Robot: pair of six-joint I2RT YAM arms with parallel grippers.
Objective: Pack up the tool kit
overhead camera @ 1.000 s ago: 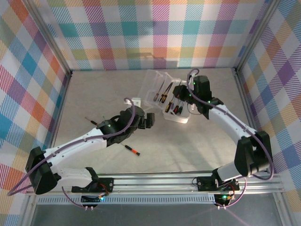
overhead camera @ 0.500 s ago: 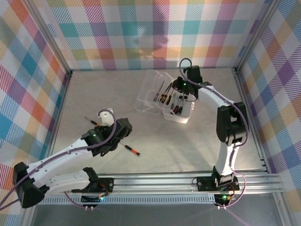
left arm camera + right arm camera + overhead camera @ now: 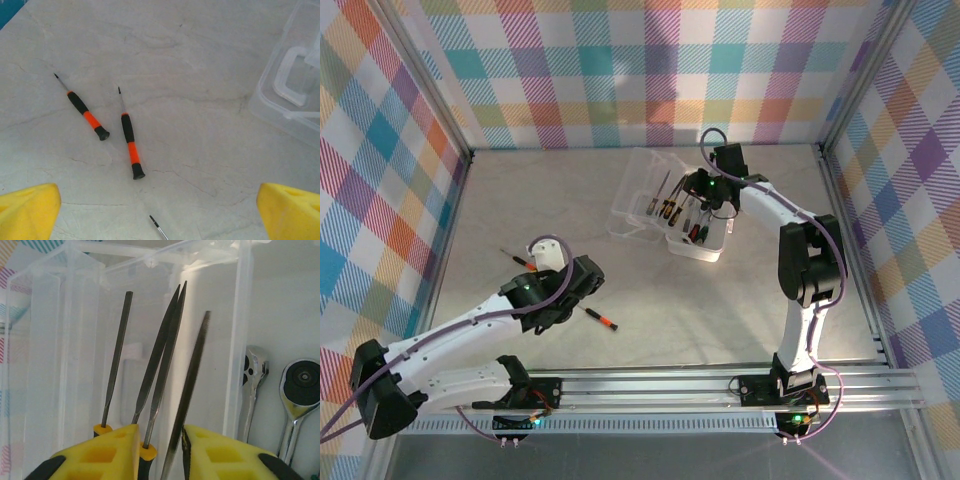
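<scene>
Left tool [image 3: 160, 200] released, jaws wide. Two screwdrivers [image 3: 129, 137] loose on desk [image 3: 200, 60] left of box [image 3: 295, 90]; third screwdriver [image 3: 158, 227] cut off. Right tool [image 3: 161, 445] above box, slightly parted around file [image 3: 192, 390], handle hidden.

The top camera hangs above and behind my bases [image 3: 530, 390], facing down and away. It is far enough off to take in the whole bench [image 3: 720, 320] and the checked walls [image 3: 650, 70].

My left wrist camera rides behind my left jaws and looks down past them from fairly near. It sees two screwdrivers [image 3: 131, 145] ahead of the jaws and the box [image 3: 300, 115] ahead to their right.

My right wrist camera sits very close, peering out between my right jaws straight into the box, with slim tools [image 3: 165, 355] just ahead.

Each wrist view shares the box with the top view, and the left one also shares the bench.
</scene>
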